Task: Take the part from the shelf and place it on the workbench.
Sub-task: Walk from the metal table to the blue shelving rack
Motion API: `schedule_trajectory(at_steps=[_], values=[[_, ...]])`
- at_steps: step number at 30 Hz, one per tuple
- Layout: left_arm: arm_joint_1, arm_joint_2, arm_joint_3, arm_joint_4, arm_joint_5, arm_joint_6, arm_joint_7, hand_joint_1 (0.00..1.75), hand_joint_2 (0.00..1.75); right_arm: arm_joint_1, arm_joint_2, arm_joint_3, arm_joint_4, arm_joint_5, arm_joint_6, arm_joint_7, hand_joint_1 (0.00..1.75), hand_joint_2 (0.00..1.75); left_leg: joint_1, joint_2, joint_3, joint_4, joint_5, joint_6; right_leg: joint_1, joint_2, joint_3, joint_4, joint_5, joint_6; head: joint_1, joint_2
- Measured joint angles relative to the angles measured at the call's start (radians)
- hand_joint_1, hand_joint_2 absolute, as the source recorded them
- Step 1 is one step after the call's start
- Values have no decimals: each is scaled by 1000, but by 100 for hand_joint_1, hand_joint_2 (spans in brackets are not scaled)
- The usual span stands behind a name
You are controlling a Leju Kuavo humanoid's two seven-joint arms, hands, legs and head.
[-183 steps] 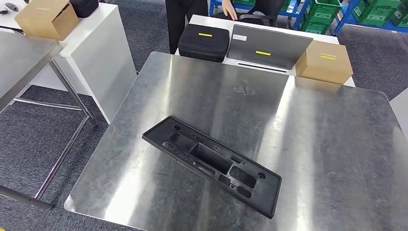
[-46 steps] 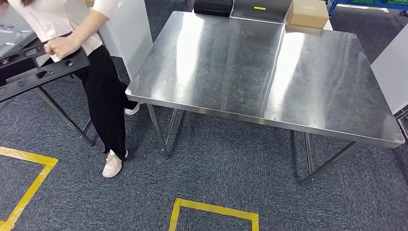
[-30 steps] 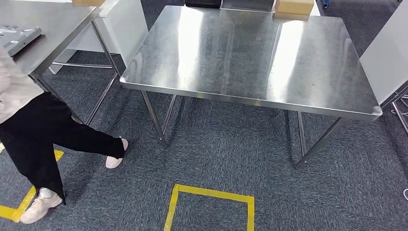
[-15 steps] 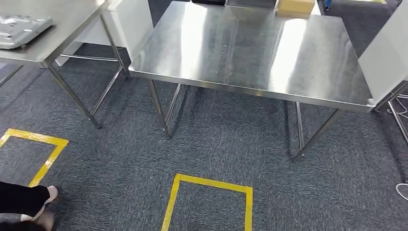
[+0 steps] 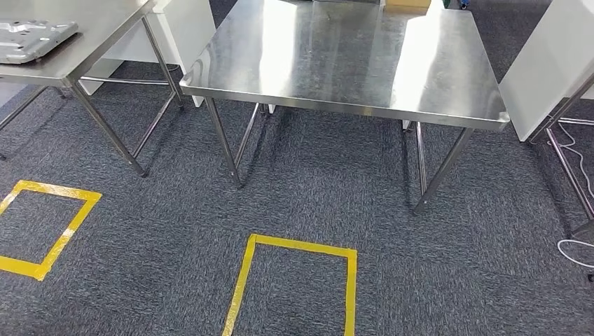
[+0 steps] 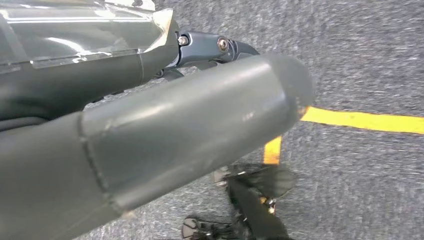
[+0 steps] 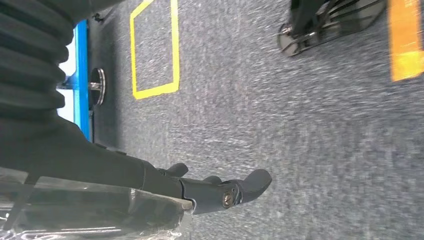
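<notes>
- You have one grey metal part (image 5: 33, 36) in the head view. It lies flat on the steel table (image 5: 98, 42) at the left, close to that table's front edge. I cannot tell whether it is the part the task names.
- The workbench (image 5: 336, 56) is the steel table in the middle of your head view. It stands apart from the left table, and you can count three steel tables in all, the third showing only its legs at the right edge.
- Your left hand (image 6: 175, 130) hangs over the carpet. The thick grey thumb lies straight, the dark fingers (image 6: 215, 46) reach out beside it, and the hand holds nothing.
- Your right hand (image 7: 200, 190) also hangs over the carpet, with its dark fingers (image 7: 250, 182) stretched out and apart and nothing in them.
- You can count two yellow tape squares on the grey carpet (image 5: 434, 280) in the head view. One square (image 5: 301, 244) lies in front of the workbench, and the other square (image 5: 59, 190) lies in front of the left table.
- Two white panels stand nearby. One panel (image 5: 185, 28) stands between the left table and the workbench, and the other panel (image 5: 539, 63) stands just to the right of the workbench.
- One white cable (image 5: 576, 243) lies looped on the carpet at the far right.
</notes>
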Motion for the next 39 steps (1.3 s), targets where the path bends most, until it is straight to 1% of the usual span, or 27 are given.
schedule_trajectory(at_steps=[1, 2, 3, 4, 6, 8, 10, 12, 13, 16, 17, 18, 19, 20, 21, 22, 24, 25, 27, 28, 29, 31, 32, 33, 35, 37, 39], values=[[0, 0, 0, 0, 0, 0, 0, 0, 0, 0, 1, 0, 0, 0, 0, 0, 0, 175, -1, -2, -8, 69, -52, 0, 5, -1, -15, 1, 13, -7, -1, 0], [-1, 0, 0, 0, 0, 0, 0, 0, 0, 0, 1, 0, 0, 0, 0, 0, 0, 175, -1, -4, -11, 134, -79, 1, 10, -3, -31, 2, 27, -10, -2, 0], [-1, 0, 0, 0, 0, 0, 0, 0, 0, 0, 2, 0, 0, 0, 0, 0, 0, 175, -1, -5, -4, 178, -79, 4, 15, -4, -46, 3, 41, -11, -2, 0], [-1, 0, 0, 0, 0, 0, 0, 0, 0, 0, 2, 0, 0, 0, 0, 0, 0, 175, -1, -6, 16, 192, -58, 8, 19, -5, -62, 4, 54, -11, -2, 0], [-3, 0, 0, 0, 0, 0, 0, 0, 0, 0, 2, 0, 0, 0, 0, 0, 0, 175, -3, -8, 107, 113, -12, 22, 24, -4, -88, 5, 78, -7, -2, 0], [-6, 1, 0, -1, 0, 0, 0, 0, 0, 0, 2, 0, 0, 0, 0, 1, 0, 175, -12, -11, 234, -50, -24, 36, 30, -3, -103, 7, 99, 2, -2, 0], [-9, 1, 0, -1, 0, 0, 0, 0, 0, -2, 3, 0, 0, 0, 0, 1, 0, 175, -23, -12, 293, -148, -49, 42, 29, -5, -114, 6, 122, 16, -1, 0], [-9, 0, 0, -1, -1, 0, 0, 0, 0, -1, 2, 0, 0, 1, 0, 1, 0, 175, -27, -7, 272, -165, -36, 49, 27, -4, -134, 9, 134, 28, 0, 0], [-9, 0, 0, -1, -1, 0, 0, 0, 0, 0, 2, 0, 0, 1, 0, 1, 0, 175, -28, -5, 256, -170, -23, 56, 27, -3, -148, 25, 116, 28, 1, 0], [-7, -1, 0, -1, -1, -1, 0, 0, 0, 3, 2, 0, 0, 0, 0, 2, 0, 175, -31, 2, 202, -173, 24, 74, 22, 2, -189, 168, -23, 12, 7, 0], [-7, -1, 0, -1, -1, -1, 0, 0, 0, 4, 3, 0, 0, 0, 0, 2, 0, 175, -33, 4, 185, -172, 39, 74, 19, 3, -195, 231, -54, 15, 7, 0], [-6, -1, 0, -1, -1, -1, 0, 0, 0, 4, 2, 0, 0, 0, 0, 2, 0, 175, -34, 5, 166, -171, 54, 73, 17, 3, -192, 277, -60, 24, 7, 0], [-6, -1, 0, -1, -1, -1, 0, 0, 0, 4, 2, 0, 0, 0, 0, 2, 0, 175, -35, 7, 145, -168, 69, 71, 16, 3, -177, 298, -44, 39, 7, 0], [-6, -1, 0, -1, -1, -1, 0, 0, 0, 4, 1, 0, 0, 0, 0, 2, 0, 175, -35, 9, 124, -165, 83, 68, 14, 3, -147, 287, -15, 53, 7, 0], [-7, -2, 0, -1, -1, -1, 0, 0, 0, 3, 0, 0, 0, 0, 0, 2, 0, 175, -35, 10, 105, -158, 96, 64, 12, 3, -99, 240, 8, 64, 7, 0], [-7, -2, 0, -1, -1, -1, 0, 0, 0, 2, -1, 0, 0, 0, 0, 2, 0, 175, -35, 9, 87, -148, 107, 59, 11, 4, -35, 160, 10, 67, 8, 0], [-7, -2, 0, -1, -2, -1, -1, 0, 0, -2, -2, 0, 0, -2, 0, 2, 0, 175, -37, 9, 66, -131, 127, 47, 15, 7, 66, 7, -24, 50, 6, 0], [-7, -2, 0, -1, -3, -2, -1, 0, 0, -3, -1, 0, 0, -4, 0, 2, 0, 175, -36, 10, 61, -128, 137, 41, 20, 9, 86, -32, -41, 39, 5, 0], [-6, -2, 0, -1, -4, -3, -3, 0, 0, -3, 0, 0, 0, -9, 0, 2, 0, 175, -32, 8, 55, -128, 151, 29, 20, 8, 72, -36, -32, 18, 3, 0], [-4, -2, 0, -1, -5, -4, -3, 0, 0, -3, 0, 0, 0, -11, 0, 2, 0, 175, -29, 5, 47, -117, 131, 23, 17, 6, 62, -34, -21, 7, 3, 0], [-3, -2, 0, -1, -7, -4, -2, 0, 0, -3, 1, 0, 0, -12, 0, 3, 0, 175, -27, 2, 38, -91, 90, 18, 14, 3, 50, -34, -8, -6, 2, 0], [-4, -2, 0, 0, -12, -5, -2, 0, 0, -4, 2, 0, 0, -14, 0, 5, 0, 175, -23, -3, 16, 18, -31, 9, 14, -2, 20, -33, 21, -21, 2, 0], [-4, -2, -1, 0, -14, -5, -1, 0, 0, -4, 2, 0, 0, -15, 0, 6, 0, 175, -21, -5, 9, 85, -72, 6, 15, -3, 2, -33, 35, -23, 1, 0], [-5, -1, -1, 0, -15, -5, -1, 0, 0, -4, 2, 0, 0, -15, 0, 6, 0, 175, -19, -6, 8, 140, -85, 2, 17, -4, -18, -32, 50, -22, 1, 0], [-6, -2, -3, 0, -17, -5, 0, 0, 0, -4, 2, 0, 0, -16, 2, 5, 0, 175, -13, -6, 42, 172, -37, -2, 18, -4, -54, -30, 76, -17, 1, 0], [-7, -2, -5, -1, -17, -5, -2, 0, 0, -4, 2, 0, 0, -17, 9, 1, 0, 175, -8, -7, 138, 82, 7, -2, 19, -3, -84, -25, 99, -8, 0, 0], [-11, -2, -6, -1, -17, -5, -3, 0, 0, -4, 3, 0, 0, -18, 15, -3, 0, 175, -8, -9, 259, -79, -22, 5, 22, -3, -104, -14, 118, 5, 2, 0]])
